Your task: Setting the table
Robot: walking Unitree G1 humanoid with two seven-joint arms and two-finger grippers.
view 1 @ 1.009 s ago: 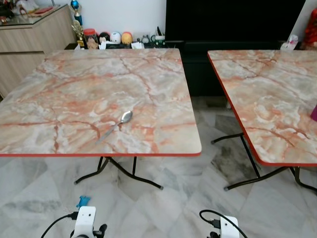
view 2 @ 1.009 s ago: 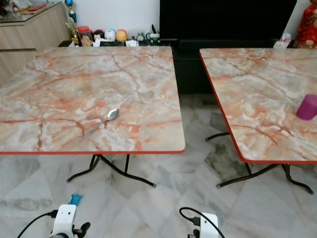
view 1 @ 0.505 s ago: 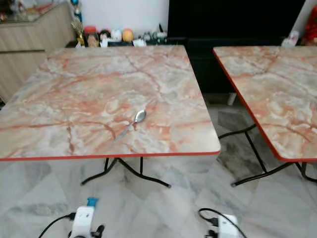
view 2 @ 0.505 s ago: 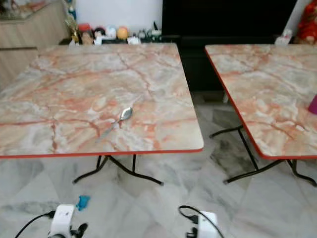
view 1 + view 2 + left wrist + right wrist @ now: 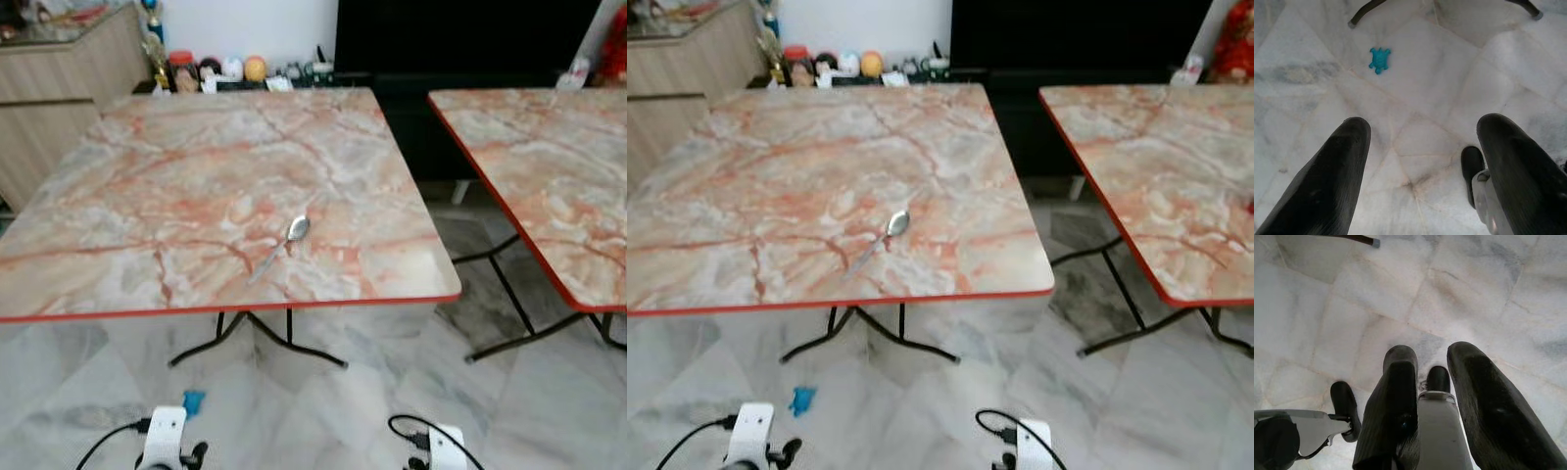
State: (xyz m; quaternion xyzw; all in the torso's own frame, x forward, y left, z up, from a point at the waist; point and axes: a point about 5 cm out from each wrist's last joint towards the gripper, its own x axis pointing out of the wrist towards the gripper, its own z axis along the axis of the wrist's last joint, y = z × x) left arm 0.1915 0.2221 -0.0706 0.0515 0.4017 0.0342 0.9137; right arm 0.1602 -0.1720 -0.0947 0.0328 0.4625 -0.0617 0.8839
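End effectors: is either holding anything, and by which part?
Left end effector: open, nothing held. Right end effector: open, nothing held.
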